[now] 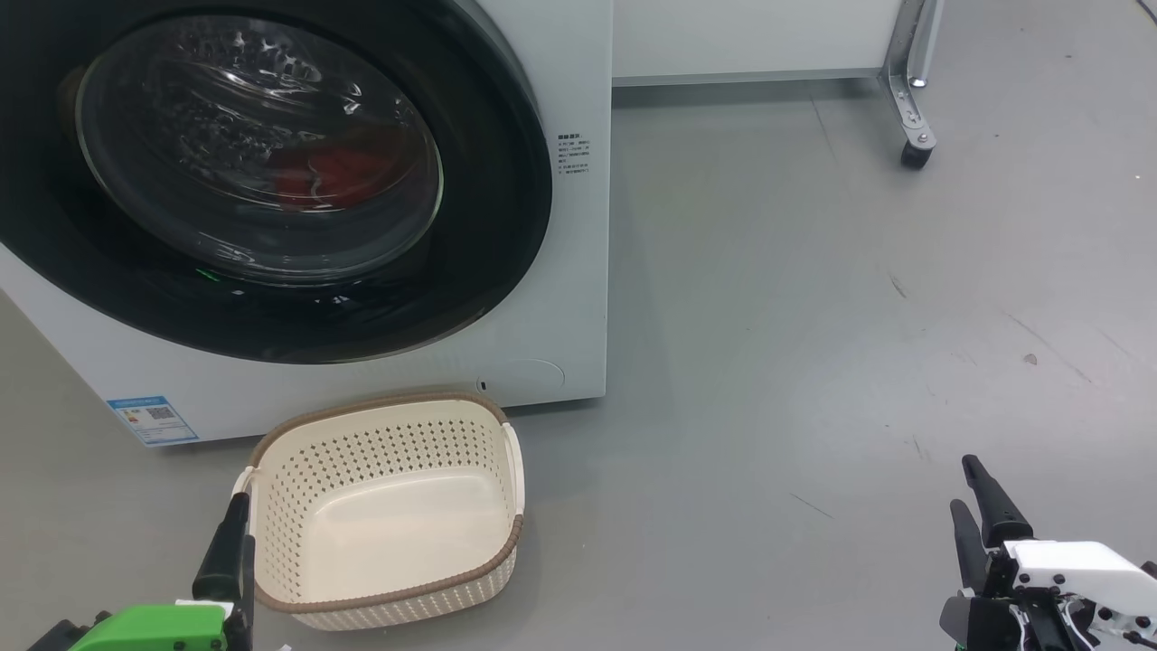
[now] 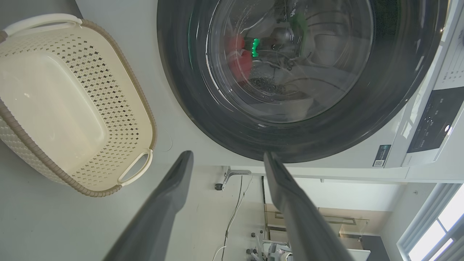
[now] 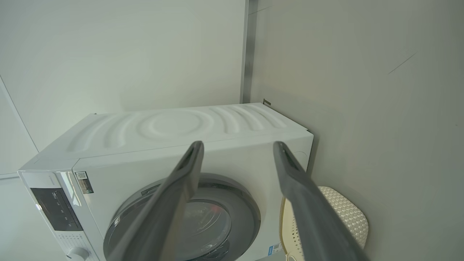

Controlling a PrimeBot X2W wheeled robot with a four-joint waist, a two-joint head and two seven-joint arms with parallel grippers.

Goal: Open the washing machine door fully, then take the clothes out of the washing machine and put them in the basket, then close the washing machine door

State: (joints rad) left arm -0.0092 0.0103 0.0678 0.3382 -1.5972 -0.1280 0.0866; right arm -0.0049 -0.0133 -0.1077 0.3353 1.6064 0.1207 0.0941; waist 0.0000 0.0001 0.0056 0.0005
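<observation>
Left hand (image 2: 228, 156) and right hand (image 3: 238, 145) hung wide, empty. Washing machine door (image 1: 271, 298) stood shut, red clothes (image 1: 334, 172) behind its glass, basket (image 1: 362, 452) empty on the floor (image 1: 813, 316) nearby; nothing looked done.

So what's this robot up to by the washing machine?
It is about to unload laundry. The washing machine door is shut, with red clothes seen through its glass. The basket sits empty on the floor in front of the washing machine. The left gripper and right gripper are both open, holding nothing.
</observation>
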